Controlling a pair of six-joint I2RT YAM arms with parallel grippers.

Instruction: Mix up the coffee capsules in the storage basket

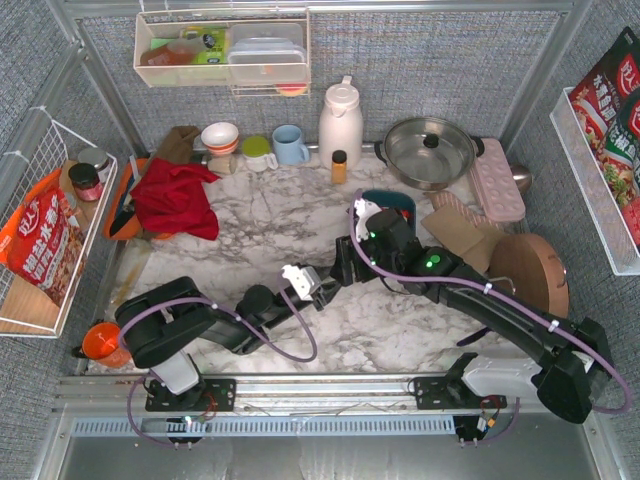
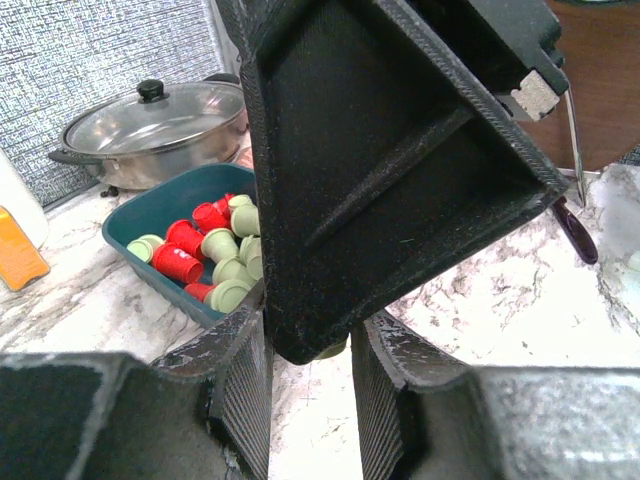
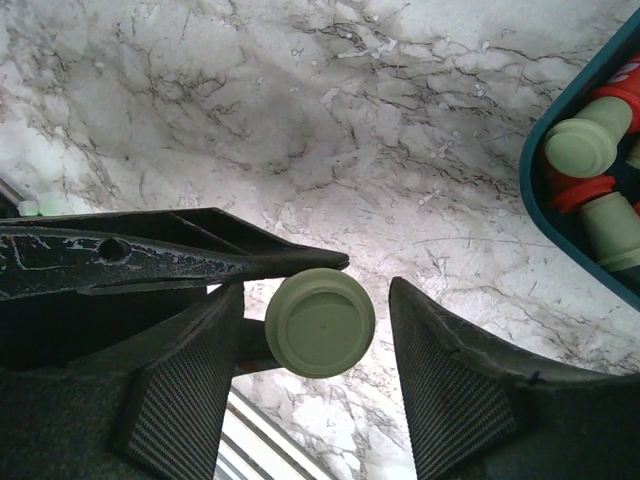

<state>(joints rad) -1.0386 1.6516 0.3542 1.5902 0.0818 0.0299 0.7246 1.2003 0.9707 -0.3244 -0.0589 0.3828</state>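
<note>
My two grippers meet over the marble, just left of the dark teal storage basket (image 1: 392,197). The left gripper (image 1: 330,275) is shut on a pale green coffee capsule (image 3: 320,323); one of its fingers (image 3: 200,250) crosses the right wrist view above it. My right gripper (image 3: 318,295) stands open around that capsule, with a gap on its right side. In the left wrist view the right gripper's black finger hides nearly all of the capsule (image 2: 335,349) between the left gripper's fingertips (image 2: 310,320). Several red and green capsules (image 2: 215,250) lie in the basket (image 2: 160,205).
A lidded steel pan (image 1: 430,150) sits behind the basket, with a pink tray (image 1: 497,178) and a round wooden board (image 1: 530,270) to its right. An amber bottle (image 1: 339,165), a white jug (image 1: 340,120), a blue mug (image 1: 290,145) and a red cloth (image 1: 175,195) line the back.
</note>
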